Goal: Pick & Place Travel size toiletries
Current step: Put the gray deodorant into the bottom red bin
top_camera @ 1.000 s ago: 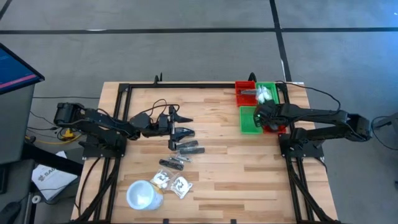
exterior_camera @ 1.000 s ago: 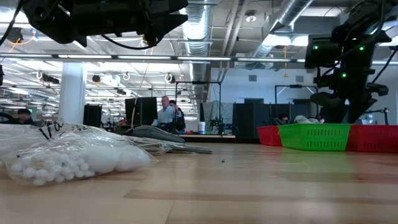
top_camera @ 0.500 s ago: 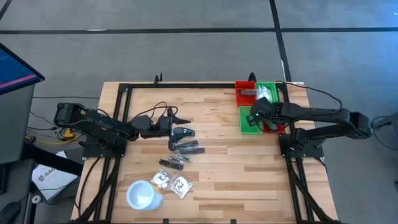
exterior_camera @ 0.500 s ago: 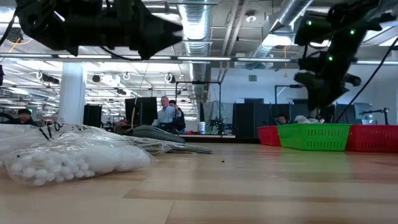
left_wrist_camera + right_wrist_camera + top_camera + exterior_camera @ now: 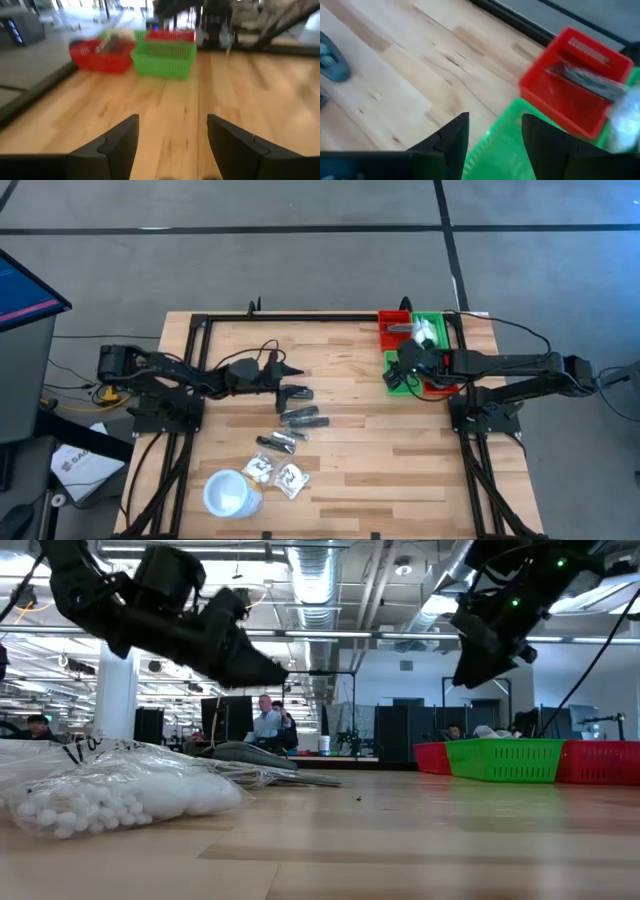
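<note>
1. Left tool (image 5: 296, 372) wide open, empty, just above the grey toiletries (image 5: 303, 418) mid-worktop (image 5: 350, 460).
2. Right tool (image 5: 392, 371) partly open, empty, has swung off the bins (image 5: 400, 385) toward them.

Open-plan robotics lab: exposed ceiling ducts (image 5: 318, 580), rows of dark workstations (image 5: 400, 732), seated person (image 5: 266, 722), grey floor (image 5: 300, 270).

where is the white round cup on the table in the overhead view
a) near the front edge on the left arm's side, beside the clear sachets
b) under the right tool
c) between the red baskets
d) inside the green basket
a: the white cup stands near the table's front edge on the left arm's side, just beside the clear sachets, far from the green basket.
</note>
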Tool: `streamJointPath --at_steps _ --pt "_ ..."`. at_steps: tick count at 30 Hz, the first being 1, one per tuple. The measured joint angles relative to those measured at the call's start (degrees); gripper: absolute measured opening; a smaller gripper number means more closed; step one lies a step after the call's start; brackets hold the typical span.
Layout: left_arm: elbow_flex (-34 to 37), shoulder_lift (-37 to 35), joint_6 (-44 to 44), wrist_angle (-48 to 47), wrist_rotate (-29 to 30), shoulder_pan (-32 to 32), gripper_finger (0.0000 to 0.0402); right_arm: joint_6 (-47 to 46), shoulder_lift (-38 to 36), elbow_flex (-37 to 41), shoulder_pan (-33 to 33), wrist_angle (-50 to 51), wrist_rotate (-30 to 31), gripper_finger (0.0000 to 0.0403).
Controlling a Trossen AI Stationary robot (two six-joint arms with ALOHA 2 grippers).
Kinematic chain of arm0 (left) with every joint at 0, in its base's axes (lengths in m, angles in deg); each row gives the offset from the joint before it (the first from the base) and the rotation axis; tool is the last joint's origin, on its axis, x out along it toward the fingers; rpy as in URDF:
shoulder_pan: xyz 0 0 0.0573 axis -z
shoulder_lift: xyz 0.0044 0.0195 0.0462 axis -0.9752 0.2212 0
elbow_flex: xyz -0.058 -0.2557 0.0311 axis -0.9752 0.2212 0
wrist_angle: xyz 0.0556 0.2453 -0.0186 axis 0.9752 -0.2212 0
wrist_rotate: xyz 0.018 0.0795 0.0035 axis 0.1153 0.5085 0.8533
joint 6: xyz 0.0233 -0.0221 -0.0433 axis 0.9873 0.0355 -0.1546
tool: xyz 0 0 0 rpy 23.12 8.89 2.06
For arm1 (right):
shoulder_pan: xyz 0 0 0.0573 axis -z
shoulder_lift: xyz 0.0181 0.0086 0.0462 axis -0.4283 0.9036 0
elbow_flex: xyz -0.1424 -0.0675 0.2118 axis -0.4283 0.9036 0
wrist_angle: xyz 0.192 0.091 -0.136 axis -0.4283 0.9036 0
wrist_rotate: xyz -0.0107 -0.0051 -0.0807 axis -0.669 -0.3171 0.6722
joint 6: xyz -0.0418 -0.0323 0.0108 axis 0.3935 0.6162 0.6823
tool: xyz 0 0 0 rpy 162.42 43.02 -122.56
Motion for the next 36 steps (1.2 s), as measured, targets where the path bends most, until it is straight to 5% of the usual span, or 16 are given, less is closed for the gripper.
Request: streamJointPath --at_steps 9,18,36 --pt "0.00 6.48 -0.33 0.18 -0.97 -2.94 0.0225 1.03 0.01 0.00 -2.45 -1.66 0.00 0.0171" --pt "-0.02 6.68 -0.39 -5.56 -7.28 -5.75 0.0231 1.03 0.01 0.00 -2.81 -1.68 0.00 0.0169" --pt "-0.02 6.68 3.06 -13.01 -9.81 -7.16 0.0261 1.46 0.03 0.00 -2.81 -1.92 0.00 0.0164"
